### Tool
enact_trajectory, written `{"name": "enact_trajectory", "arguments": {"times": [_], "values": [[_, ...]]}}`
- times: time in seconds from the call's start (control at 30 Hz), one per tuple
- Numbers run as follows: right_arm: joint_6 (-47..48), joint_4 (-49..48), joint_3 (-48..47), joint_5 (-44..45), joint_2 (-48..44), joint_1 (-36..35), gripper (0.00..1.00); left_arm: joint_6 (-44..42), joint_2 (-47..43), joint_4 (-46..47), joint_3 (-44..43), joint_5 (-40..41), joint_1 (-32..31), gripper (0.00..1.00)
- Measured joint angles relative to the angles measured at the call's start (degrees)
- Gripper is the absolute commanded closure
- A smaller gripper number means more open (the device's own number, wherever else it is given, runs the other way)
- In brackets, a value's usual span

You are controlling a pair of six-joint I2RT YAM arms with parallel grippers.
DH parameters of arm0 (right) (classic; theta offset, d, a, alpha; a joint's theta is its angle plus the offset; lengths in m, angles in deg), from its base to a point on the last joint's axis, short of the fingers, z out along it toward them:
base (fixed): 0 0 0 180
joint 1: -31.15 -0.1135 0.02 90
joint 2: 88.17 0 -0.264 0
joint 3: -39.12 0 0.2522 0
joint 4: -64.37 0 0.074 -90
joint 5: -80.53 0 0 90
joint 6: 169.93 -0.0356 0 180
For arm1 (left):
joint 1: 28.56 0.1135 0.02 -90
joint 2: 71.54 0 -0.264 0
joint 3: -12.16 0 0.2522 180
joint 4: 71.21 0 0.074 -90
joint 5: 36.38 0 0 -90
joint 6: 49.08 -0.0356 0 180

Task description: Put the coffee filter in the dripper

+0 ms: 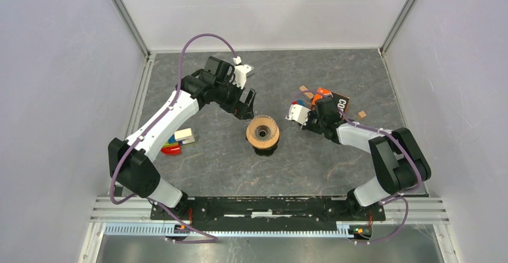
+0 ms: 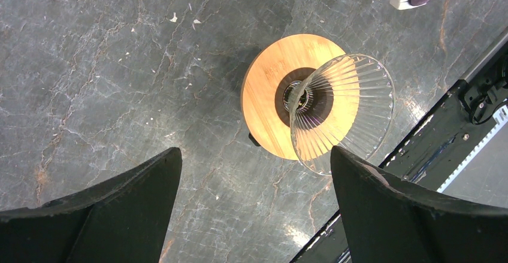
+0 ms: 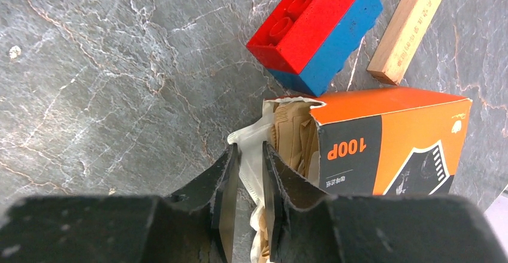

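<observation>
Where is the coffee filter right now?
Right wrist view: the coffee filter sits between the right claw's parted fingers at the open end of the orange box, on the robot's right, near the red-and-blue block.

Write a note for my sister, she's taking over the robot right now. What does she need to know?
Left gripper: open, empty, hovering near the dripper, which stands mid-table with nothing in it.
Right gripper: part open around the coffee filter, white paper sticking out of the orange box at its open end.
Done: filter between the fingers.
Left: pinch it, pull it free, carry it over, seat it in the dripper.
</observation>
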Motion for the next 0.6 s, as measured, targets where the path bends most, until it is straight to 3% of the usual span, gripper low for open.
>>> {"name": "enact_trajectory", "arguments": {"times": [0.27,0.6], "values": [[0.1,-0.5,0.0,0.2,0.4,0.0,0.91,0.0,0.0,0.0,0.0,0.0,0.0,0.00],[0.0,0.1,-0.1,0.2,0.4,0.0,0.89,0.0,0.0,0.0,0.0,0.0,0.0,0.00]]}}
